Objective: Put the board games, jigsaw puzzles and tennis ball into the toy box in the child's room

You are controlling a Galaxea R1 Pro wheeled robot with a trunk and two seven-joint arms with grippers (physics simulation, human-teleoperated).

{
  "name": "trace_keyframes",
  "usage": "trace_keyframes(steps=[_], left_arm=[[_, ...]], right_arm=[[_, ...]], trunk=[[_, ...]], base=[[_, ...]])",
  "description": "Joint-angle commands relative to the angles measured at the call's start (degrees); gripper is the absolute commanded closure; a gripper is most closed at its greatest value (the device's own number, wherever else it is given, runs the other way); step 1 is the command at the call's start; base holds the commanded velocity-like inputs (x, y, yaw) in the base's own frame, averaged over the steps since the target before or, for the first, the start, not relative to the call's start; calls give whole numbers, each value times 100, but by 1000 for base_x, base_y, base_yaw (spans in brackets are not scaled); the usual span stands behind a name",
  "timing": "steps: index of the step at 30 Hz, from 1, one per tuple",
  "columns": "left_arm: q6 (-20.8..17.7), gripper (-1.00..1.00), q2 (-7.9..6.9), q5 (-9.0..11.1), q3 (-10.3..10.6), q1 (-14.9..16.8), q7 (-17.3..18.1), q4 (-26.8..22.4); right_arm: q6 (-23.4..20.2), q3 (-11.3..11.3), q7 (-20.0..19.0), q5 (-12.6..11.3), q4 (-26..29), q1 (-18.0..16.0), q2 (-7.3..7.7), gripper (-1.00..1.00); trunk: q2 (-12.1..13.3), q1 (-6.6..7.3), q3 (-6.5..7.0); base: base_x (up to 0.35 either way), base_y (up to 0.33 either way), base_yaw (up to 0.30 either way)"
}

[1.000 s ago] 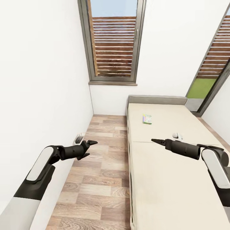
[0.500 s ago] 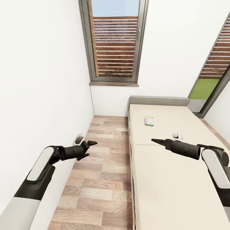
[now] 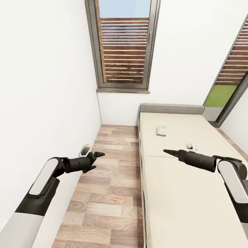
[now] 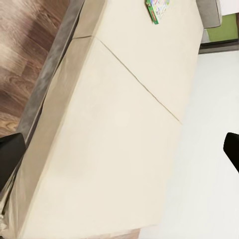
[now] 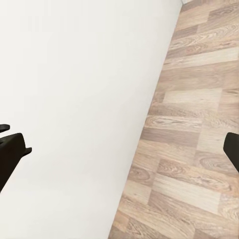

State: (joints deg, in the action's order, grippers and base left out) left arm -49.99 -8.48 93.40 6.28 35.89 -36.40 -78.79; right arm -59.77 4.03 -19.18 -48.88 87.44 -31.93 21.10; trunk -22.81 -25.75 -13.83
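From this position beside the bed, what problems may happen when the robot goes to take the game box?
1. The board game lies far up the bed, near the headboard; the right end effector may fall short.
2. The left end effector hangs close to the white wall; turning could scrape it.
3. The box lies flat on the mattress, so the fingers may slip.

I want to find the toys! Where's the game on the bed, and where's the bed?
board game (image 3: 161, 130), head view, middle of its printed lid.
bed (image 3: 179, 193), head view, bare beige mattress.
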Motion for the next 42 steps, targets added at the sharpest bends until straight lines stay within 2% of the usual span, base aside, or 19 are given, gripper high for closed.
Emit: trace_keyframes(steps=[1, 18, 42], left_arm=[[7, -100, -4, 59, 6, 6, -58, -5], [6, -100, -4, 61, 5, 6, -53, -5], [6, -100, -2, 57, 4, 6, -51, -5]], right_arm=[[-23, 7, -59, 54, 1, -8, 0, -100], [-23, 16, -62, 46, 1, -6, 0, -100], [-23, 18, -59, 46, 1, -6, 0, -100]], trunk=[[-12, -3, -11], [-12, -3, -11], [-12, -3, -11]], base=[[7, 3, 0], [3, 44, 0], [0, 234, 0]])
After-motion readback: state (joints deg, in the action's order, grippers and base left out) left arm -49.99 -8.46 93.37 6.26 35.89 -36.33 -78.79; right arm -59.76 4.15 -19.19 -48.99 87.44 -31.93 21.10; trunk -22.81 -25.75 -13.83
